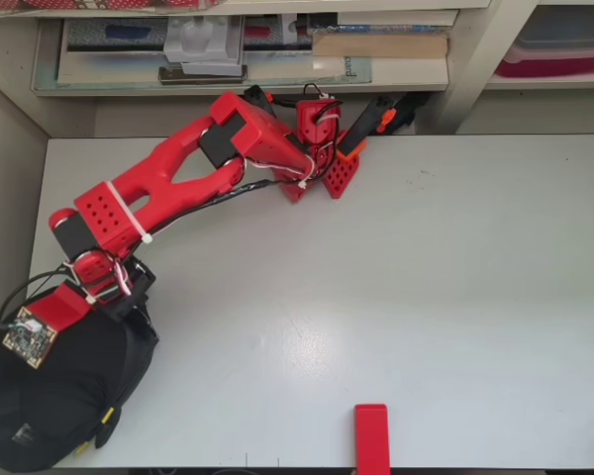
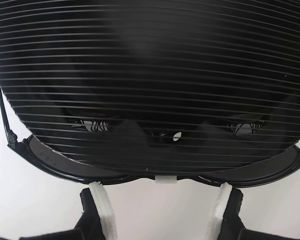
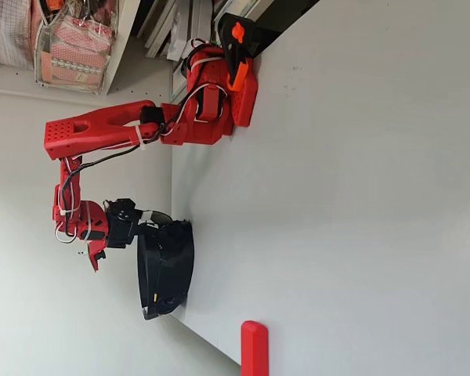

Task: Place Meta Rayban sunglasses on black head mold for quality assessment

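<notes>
The arm (image 1: 168, 178) is moulded in red plastic, with perforated link ends. Black motors are set at the joints. Black and white cables are bound with white ties. Black jaws are lined with white pads (image 2: 104, 210).

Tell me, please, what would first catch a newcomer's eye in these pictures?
The bright red arm stretches from the table's far edge to the near left corner in the overhead view. There the gripper, its white-padded fingers apart, hovers just behind the sunglasses, which sit on the big ribbed black head mold filling the wrist view. A small red block lies alone at the white table's near edge.
</notes>
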Motion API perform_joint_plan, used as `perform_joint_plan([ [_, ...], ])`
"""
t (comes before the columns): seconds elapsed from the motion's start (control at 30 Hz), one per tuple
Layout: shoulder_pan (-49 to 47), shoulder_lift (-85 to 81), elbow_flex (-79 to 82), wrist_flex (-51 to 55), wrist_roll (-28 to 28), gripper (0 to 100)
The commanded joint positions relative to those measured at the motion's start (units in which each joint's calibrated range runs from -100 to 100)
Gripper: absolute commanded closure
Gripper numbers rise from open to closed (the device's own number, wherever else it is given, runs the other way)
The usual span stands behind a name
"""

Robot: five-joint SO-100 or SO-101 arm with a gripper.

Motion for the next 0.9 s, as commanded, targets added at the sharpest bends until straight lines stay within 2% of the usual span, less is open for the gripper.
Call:
perform_joint_plan([
  [0.0,-0.52,-0.88,-8.3,1.17,0.79,7],
  [0.37,1.95,-8.39,-8.93,13.81,1.04,7],
  [0.57,1.07,-5.44,-4.11,12.77,-1.39,7],
  [0.87,-0.16,-0.8,-4.48,5.5,-1.26,7],
])
